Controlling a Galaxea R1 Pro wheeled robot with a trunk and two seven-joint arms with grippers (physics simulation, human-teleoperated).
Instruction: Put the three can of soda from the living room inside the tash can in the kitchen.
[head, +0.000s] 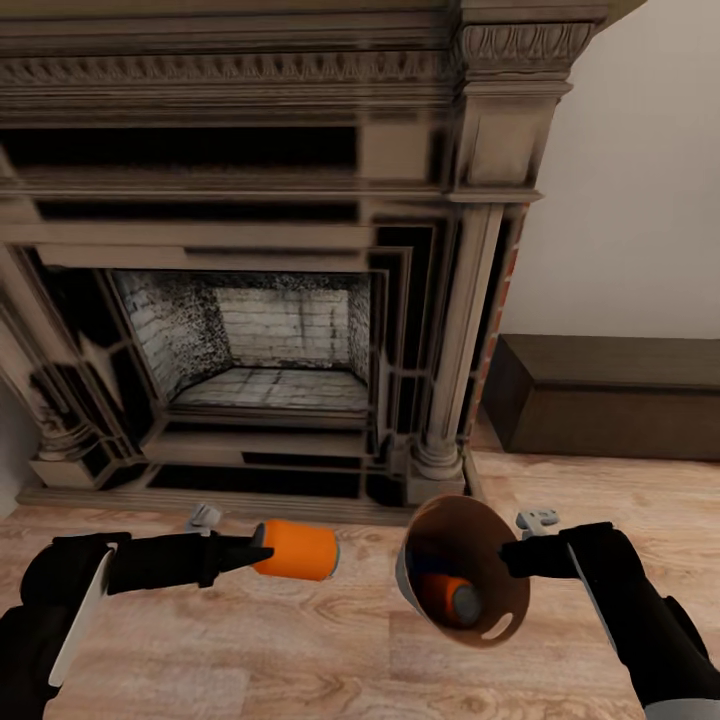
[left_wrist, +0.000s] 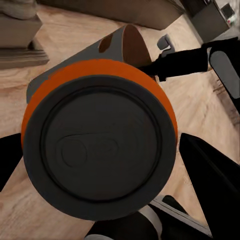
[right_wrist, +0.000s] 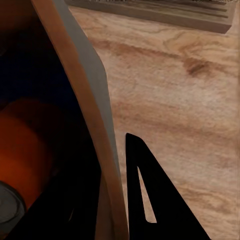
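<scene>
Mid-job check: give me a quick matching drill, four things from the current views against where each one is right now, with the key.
Things:
1. orange can
2. second orange can
3. trash can
4. dark low bench

Places:
A. on the floor beside the fireplace
B. held in the left gripper
C. inside the bin
D. held tilted by the right gripper

Pairs: 1-B, 2-C, 3-D, 4-A

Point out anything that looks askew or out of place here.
The trash can is not standing on the floor: the right gripper holds it by the rim, tipped on its side in front of the fireplace, an orange can inside. The left gripper holds another orange can sideways.
</scene>
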